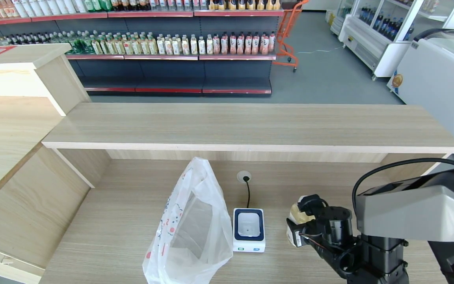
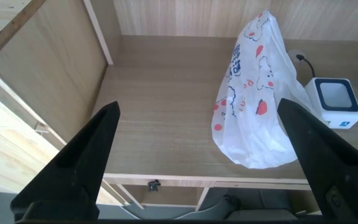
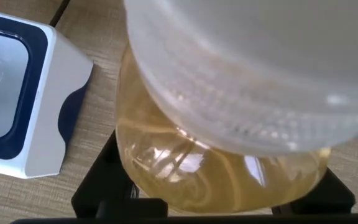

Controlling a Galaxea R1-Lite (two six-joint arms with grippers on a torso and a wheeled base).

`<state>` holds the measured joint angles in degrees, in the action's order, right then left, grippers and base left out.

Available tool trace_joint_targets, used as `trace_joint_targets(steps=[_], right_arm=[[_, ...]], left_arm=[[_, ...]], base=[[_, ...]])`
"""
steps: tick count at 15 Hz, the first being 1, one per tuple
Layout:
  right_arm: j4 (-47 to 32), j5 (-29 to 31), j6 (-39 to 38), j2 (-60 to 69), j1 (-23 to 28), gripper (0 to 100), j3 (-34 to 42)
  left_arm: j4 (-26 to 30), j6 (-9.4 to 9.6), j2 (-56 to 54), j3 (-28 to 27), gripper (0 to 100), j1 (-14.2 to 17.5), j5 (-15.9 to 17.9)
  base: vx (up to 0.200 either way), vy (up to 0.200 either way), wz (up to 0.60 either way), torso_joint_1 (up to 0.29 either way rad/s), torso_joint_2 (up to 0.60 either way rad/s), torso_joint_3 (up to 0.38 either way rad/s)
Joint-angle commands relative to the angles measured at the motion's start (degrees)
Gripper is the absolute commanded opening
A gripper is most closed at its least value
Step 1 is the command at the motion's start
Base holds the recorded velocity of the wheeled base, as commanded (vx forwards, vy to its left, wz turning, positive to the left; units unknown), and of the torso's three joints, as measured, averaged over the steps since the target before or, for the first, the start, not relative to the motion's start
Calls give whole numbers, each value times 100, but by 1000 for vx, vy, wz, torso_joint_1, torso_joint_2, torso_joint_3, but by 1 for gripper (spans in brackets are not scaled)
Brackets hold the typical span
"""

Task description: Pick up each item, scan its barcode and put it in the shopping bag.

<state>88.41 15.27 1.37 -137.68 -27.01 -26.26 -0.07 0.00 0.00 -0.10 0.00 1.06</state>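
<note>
My right gripper (image 1: 305, 221) is shut on a translucent bottle (image 1: 298, 217) of pale yellow liquid with a wide white cap. It holds the bottle low over the lower counter, just right of the white barcode scanner (image 1: 249, 229). In the right wrist view the bottle (image 3: 216, 168) sits between the dark fingers (image 3: 104, 194), with the scanner (image 3: 23, 112) beside it. A white plastic shopping bag (image 1: 189, 228) with red prints stands open left of the scanner. My left gripper (image 2: 194, 165) is open and holds nothing, back from the bag (image 2: 253, 106).
The scanner's black cable (image 1: 248, 191) runs to a hole in the lower counter. A raised wooden counter ledge (image 1: 250, 126) spans the back and a wooden side wall (image 1: 30, 209) closes the left. Shop shelves and freezers stand beyond.
</note>
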Motion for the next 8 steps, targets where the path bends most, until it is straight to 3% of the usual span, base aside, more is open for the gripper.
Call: trace_joint_targets(steps=[1, 3, 6, 8], right_arm=[[1, -227, -5, 180, 135, 0, 42], [-148, -1009, 4, 760, 574, 0, 33], [-1678, -3347, -57, 2202, 1585, 0, -143], [-2442, -5017, -75, 2843, 1963, 0, -292]], left_arm=[[-1, 0, 0, 1, 100, 0, -1], [-1, 0, 0, 1, 100, 0, -1], [-1, 0, 0, 1, 100, 0, -1], [-1, 0, 0, 1, 100, 0, -1]], base=[[0, 0, 0, 0, 0, 0], [0, 0, 0, 0, 0, 0], [0, 0, 0, 0, 0, 0], [0, 0, 0, 0, 0, 0]])
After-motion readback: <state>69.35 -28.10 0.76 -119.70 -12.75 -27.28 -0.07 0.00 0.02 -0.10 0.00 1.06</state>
